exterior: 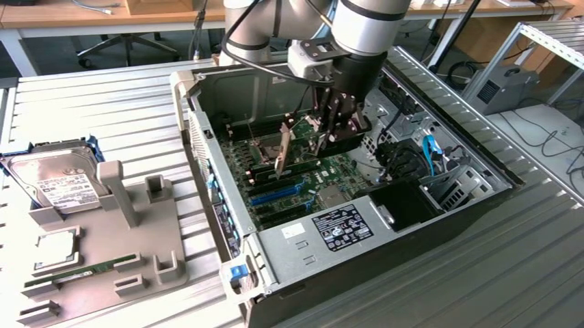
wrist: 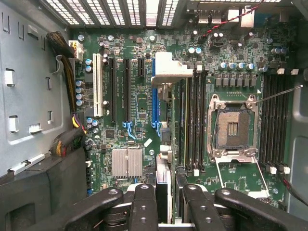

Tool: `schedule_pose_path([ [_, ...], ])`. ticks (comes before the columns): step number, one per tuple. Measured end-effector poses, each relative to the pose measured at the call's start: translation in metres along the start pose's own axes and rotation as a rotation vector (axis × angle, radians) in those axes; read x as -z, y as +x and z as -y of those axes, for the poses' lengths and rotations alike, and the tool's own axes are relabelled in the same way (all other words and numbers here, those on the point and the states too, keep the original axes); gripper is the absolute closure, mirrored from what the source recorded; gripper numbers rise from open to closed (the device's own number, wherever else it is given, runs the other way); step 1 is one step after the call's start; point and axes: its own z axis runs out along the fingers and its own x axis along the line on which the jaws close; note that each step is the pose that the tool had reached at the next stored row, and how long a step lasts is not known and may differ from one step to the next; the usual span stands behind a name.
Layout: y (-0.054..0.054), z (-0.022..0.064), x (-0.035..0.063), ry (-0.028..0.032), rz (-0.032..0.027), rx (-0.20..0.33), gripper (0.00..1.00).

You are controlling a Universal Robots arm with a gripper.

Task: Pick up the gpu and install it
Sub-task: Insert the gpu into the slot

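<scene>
The end effector (exterior: 330, 130) hangs inside the open case (exterior: 474, 198), just above the motherboard (exterior: 301, 184). Its fingers (wrist: 144, 202) are closed on the gpu (exterior: 284, 147), which stands on edge over the board. In the wrist view the card (wrist: 163, 120) runs edge-on from the fingers at 6 o'clock up toward 12 o'clock, its pale end bracket (wrist: 171, 65) uppermost, in line with the blue slot (wrist: 155, 103).

The card looks stiff and fairly light but fragile: the board edge and contacts would suffer from twisting. A hold across the upper edge, clear of fan and contacts, seems soundest.

On the tabletop (exterior: 119, 96), at 9 o'clock from the case, a hard drive (exterior: 59, 181) stands in a grey fixture (exterior: 109, 260).
</scene>
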Motion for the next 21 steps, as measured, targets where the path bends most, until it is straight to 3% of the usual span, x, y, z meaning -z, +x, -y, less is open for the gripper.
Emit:
schedule_pose_path([
  [21,0.0002,-0.004,-0.0015,0.0,-0.0001,0.0,0.74],
])
